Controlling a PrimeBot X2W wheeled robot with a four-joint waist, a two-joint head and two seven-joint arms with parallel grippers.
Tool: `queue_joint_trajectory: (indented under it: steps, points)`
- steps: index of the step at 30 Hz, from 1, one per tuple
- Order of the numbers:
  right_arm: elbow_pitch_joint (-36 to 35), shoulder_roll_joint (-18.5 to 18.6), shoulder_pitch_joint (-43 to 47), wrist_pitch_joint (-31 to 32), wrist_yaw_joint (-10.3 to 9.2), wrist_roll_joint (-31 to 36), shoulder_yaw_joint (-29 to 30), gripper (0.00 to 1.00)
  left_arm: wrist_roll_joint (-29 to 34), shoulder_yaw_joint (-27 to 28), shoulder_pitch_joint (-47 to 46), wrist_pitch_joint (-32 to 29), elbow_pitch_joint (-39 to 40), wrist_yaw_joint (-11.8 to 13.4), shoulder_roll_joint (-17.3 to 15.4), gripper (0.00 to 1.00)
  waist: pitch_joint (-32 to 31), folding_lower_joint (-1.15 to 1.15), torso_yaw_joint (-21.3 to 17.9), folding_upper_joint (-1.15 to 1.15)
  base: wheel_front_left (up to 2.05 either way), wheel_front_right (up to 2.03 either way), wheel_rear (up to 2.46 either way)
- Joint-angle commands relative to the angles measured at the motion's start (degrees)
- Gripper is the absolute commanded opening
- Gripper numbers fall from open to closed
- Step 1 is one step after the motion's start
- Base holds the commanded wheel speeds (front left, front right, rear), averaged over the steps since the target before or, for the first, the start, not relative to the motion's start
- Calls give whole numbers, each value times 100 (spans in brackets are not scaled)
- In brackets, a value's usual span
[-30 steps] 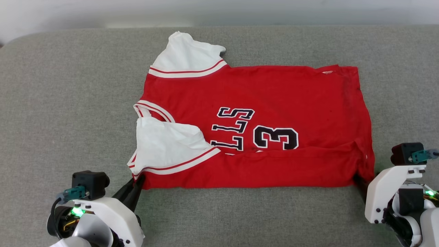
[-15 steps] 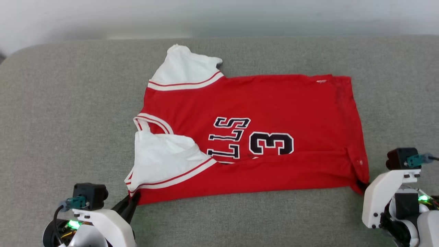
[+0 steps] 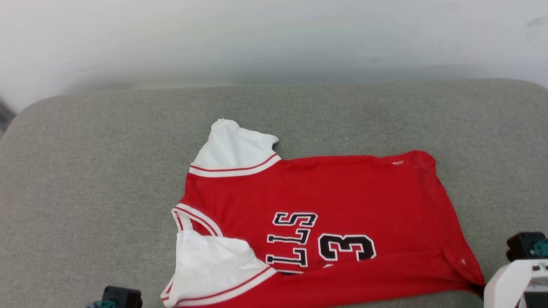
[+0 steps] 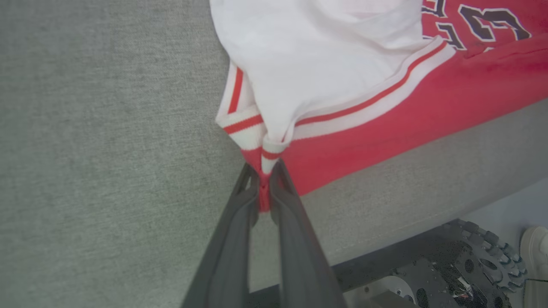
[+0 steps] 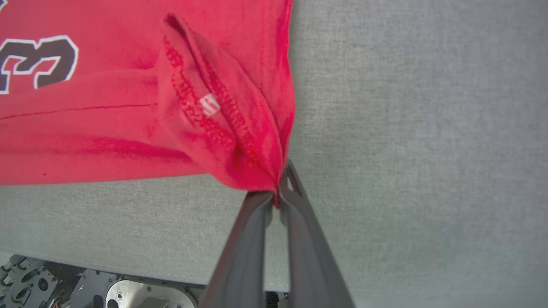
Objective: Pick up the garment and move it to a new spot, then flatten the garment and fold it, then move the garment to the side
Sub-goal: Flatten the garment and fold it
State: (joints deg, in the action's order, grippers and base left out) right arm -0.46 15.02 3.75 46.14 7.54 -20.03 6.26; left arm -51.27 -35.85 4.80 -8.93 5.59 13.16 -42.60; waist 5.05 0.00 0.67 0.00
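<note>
Both tools were pinching the garment (image 3: 342,192), which lay spread on the grey fabric-covered counter (image 3: 85,171) with its printed side up. The left tool (image 4: 264,175) had its two dark fingers pressed together on the near corner by the white sleeve (image 4: 325,55), where the striped trim (image 4: 244,124) bunched into the tips. The right tool (image 5: 277,192) was clamped on the opposite near corner, at the red hem, with a stitched fold (image 5: 188,98) and a small white tag (image 5: 209,104) just beyond its tips. In the head view, the second white sleeve (image 3: 233,147) pointed toward the counter's far side, and the black numeral 3 (image 3: 346,247) sat close to the garment's near edge.
</note>
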Motion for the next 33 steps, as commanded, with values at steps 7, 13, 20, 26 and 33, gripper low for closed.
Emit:
queue_joint_trajectory:
  steps: [7, 13, 20, 26, 33]
  points:
    - [-28, -140, 466, 226, -9, -141, 175, 0, -84, -119, 124, -1, -166, -83, 146, 0, 20, 0, -30, 0, 0, 0, 0]
    - [122, -99, 403, 126, -9, -31, 154, 100, -22, -173, -40, 132, -502, -207, 290, 70, 34, 0, -46, 0, 0, 0, 0]
    - [115, -54, 183, -121, -7, 50, 237, 100, 30, -88, -102, 327, -688, -213, 305, 100, -93, 0, -72, 0, 0, 0, 0]
    - [-97, -114, -37, -560, -7, 182, 358, 100, 197, 243, -283, 988, -540, -95, 359, 100, -233, 0, -100, 0, 0, 0, 0]
    - [-502, -163, -356, -1746, -7, 40, 47, 100, 803, 590, -576, 2195, -309, -90, 473, 100, -331, 0, -151, 0, 0, 0, 0]
